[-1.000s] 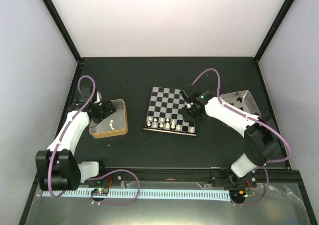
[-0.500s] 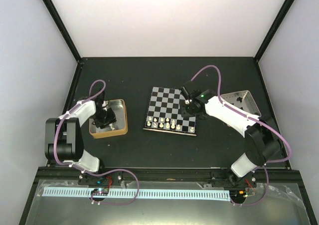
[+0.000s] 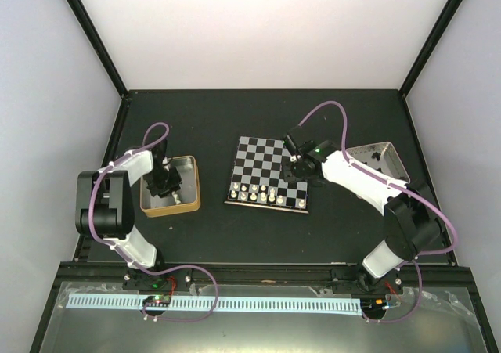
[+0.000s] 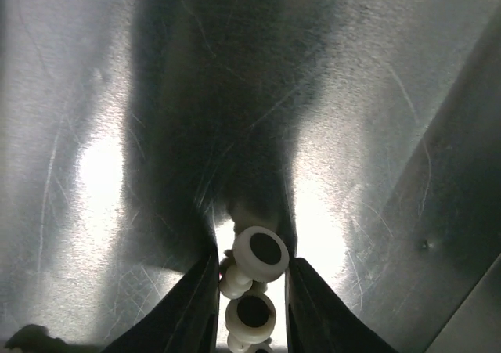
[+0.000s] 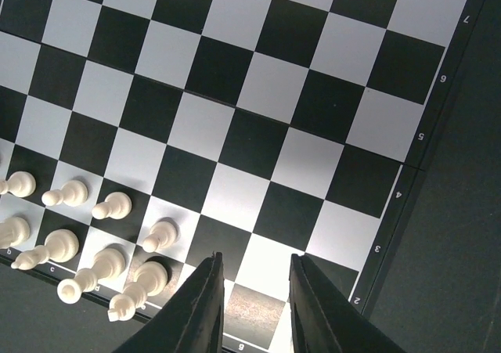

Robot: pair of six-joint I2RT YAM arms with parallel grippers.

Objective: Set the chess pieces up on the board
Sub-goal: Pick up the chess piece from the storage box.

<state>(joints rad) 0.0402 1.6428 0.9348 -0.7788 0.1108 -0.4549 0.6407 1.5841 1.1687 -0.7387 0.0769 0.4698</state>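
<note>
The board [image 3: 270, 165] lies in the middle of the table, with several cream-white chess pieces [image 3: 262, 196] in two rows along its near edge. My left gripper [image 3: 166, 182] is down inside the gold-sided tin [image 3: 193, 190]. In the left wrist view its jaws [image 4: 252, 257] are closing on a white chess piece [image 4: 261, 251] lying on its side, with another white piece [image 4: 252, 312] just behind it. My right gripper [image 3: 297, 173] hovers over the board's right part. Its fingers [image 5: 256, 257] stand open over the squares [image 5: 258, 142] with nothing between them, to the right of the white pieces [image 5: 109, 206].
A pinkish-silver tin [image 3: 374, 161] with dark pieces in it sits right of the board. The gold tin's scratched metal floor [image 4: 376, 134] fills the left wrist view. Black frame posts and pale walls enclose the dark table.
My left gripper has dropped into the gold tin and its jaws are closing round the white pieces. The right gripper has drawn slightly up the board and its jaws have narrowed.
</note>
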